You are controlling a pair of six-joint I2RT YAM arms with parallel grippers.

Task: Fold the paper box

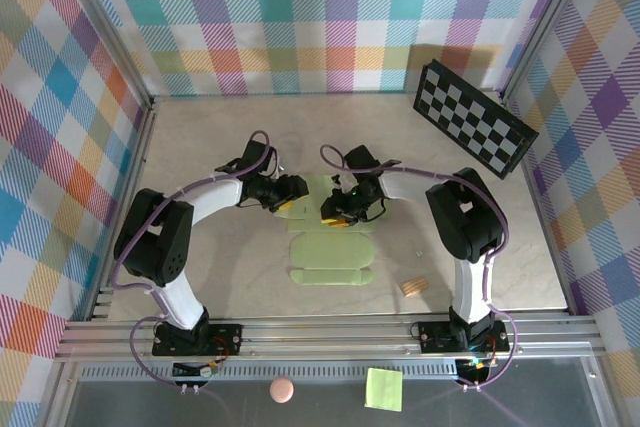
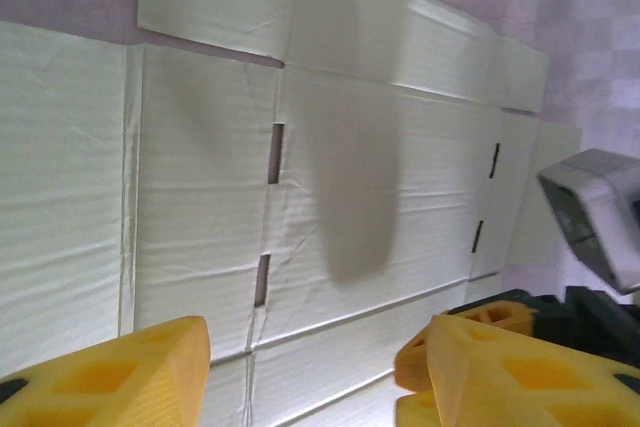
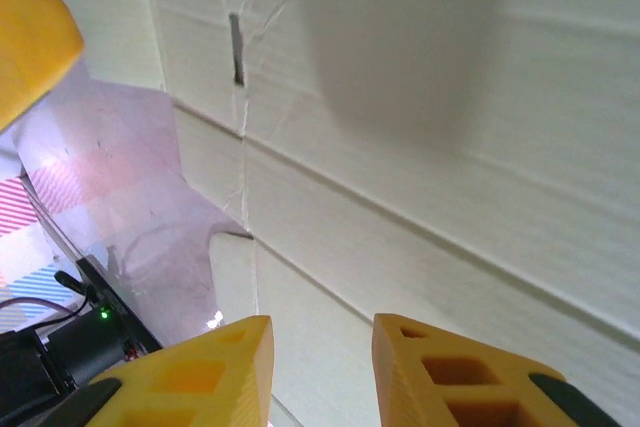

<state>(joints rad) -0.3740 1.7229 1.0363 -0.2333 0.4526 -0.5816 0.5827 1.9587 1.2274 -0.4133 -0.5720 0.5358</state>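
Observation:
The paper box (image 1: pixel 330 255) is a pale lime-green die-cut sheet spread flat in the middle of the table, with creases and narrow slots (image 2: pixel 276 152). Both grippers hover over its far half. My left gripper (image 1: pixel 289 201) is open, its yellow fingers (image 2: pixel 130 372) wide apart above the sheet (image 2: pixel 380 147) with nothing between them. My right gripper (image 1: pixel 336 213) faces it from the right, open with a narrower gap. Its fingers (image 3: pixel 200 372) stand just above the sheet (image 3: pixel 450 147), and nothing sits between them. Each wrist view catches part of the other gripper at its edge.
A black-and-white checkerboard (image 1: pixel 475 115) leans at the back right. A small wooden block (image 1: pixel 413 287) lies on the table near the right arm's base. In front of the rail lie a green sticky note (image 1: pixel 384 388) and a pink round thing (image 1: pixel 282 390). Plaid walls enclose the table.

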